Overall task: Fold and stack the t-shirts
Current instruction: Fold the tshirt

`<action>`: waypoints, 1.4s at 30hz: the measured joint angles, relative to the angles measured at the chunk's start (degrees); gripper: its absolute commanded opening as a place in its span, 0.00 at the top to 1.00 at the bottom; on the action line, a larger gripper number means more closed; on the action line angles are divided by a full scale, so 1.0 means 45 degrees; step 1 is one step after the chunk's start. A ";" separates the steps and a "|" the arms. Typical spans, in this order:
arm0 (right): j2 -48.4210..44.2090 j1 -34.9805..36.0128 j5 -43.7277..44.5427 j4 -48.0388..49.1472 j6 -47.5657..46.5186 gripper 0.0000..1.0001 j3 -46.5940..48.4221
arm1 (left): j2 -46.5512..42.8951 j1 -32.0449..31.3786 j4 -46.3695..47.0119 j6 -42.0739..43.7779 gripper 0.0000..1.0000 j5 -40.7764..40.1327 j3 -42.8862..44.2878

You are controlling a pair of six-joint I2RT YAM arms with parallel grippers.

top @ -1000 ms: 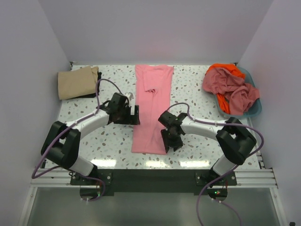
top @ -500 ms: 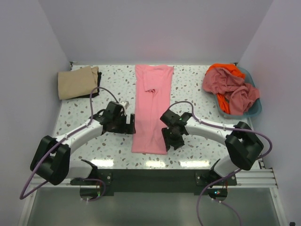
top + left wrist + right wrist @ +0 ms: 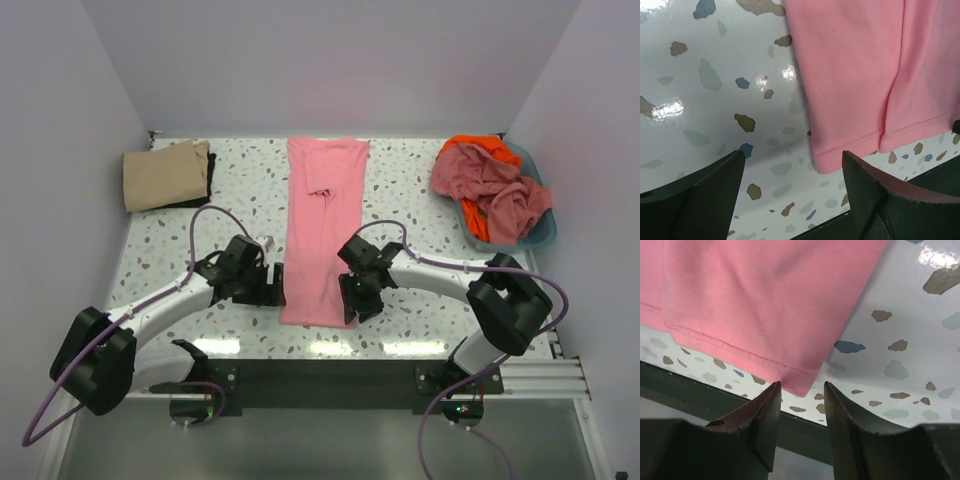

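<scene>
Currently left gripper (image 3: pixel 272 286) and right gripper (image 3: pixel 352 298) flank pink t-shirt (image 3: pixel 322 225).

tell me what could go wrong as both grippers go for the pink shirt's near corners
The right gripper stands narrow at the very corner tip of the pink shirt, so a thin pinch may slip. By the left gripper the hem shows two flaps; it may catch only one, opening the fold.

The white speckled terrazzo table (image 3: pixel 420 200) carries a long folded pink cotton t-shirt (image 3: pixel 322 230), a folded tan shirt (image 3: pixel 165 175) and a blue plastic basket (image 3: pixel 545 232)
</scene>
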 measured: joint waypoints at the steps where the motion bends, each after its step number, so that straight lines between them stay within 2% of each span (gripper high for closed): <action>1: 0.0068 0.0000 -0.0015 0.0039 0.0049 0.57 -0.0029 | 0.0000 -0.0053 -0.0058 -0.0034 0.18 0.0005 -0.0024; 9: 0.0398 0.0034 -0.0151 0.0335 0.0321 0.62 -0.0384 | -0.0044 -0.0583 -0.0262 -0.0573 0.22 -0.0068 -0.0175; 12: 0.0447 0.0039 -0.0155 0.0321 0.0359 0.68 -0.0389 | -0.0044 -0.0704 -0.0321 -0.0690 0.25 -0.0083 -0.0291; 16: 0.0495 0.0039 -0.0296 0.0393 0.0437 0.90 -0.0457 | -0.0029 -0.0962 -0.0325 -0.0884 0.29 -0.0078 -0.0345; 19: 0.0500 0.0053 -0.0427 0.0500 0.0525 0.95 -0.0544 | 0.0053 -0.1107 -0.0316 -0.0928 0.28 -0.0053 -0.0403; 28: 0.0631 0.0073 -0.0714 0.0597 0.0554 0.96 -0.0539 | 0.0165 -0.1360 -0.0151 -0.0981 0.28 0.0010 -0.0413; 38: 0.0636 0.0073 -0.0704 0.0568 0.0549 0.96 -0.0520 | 0.0704 -0.1588 0.0155 -0.1195 0.49 0.0078 -0.0282; 42: 0.0656 0.0073 -0.0695 0.0520 0.0539 0.96 -0.0481 | 0.1039 -0.1749 0.0253 -0.1209 0.51 0.0204 -0.0121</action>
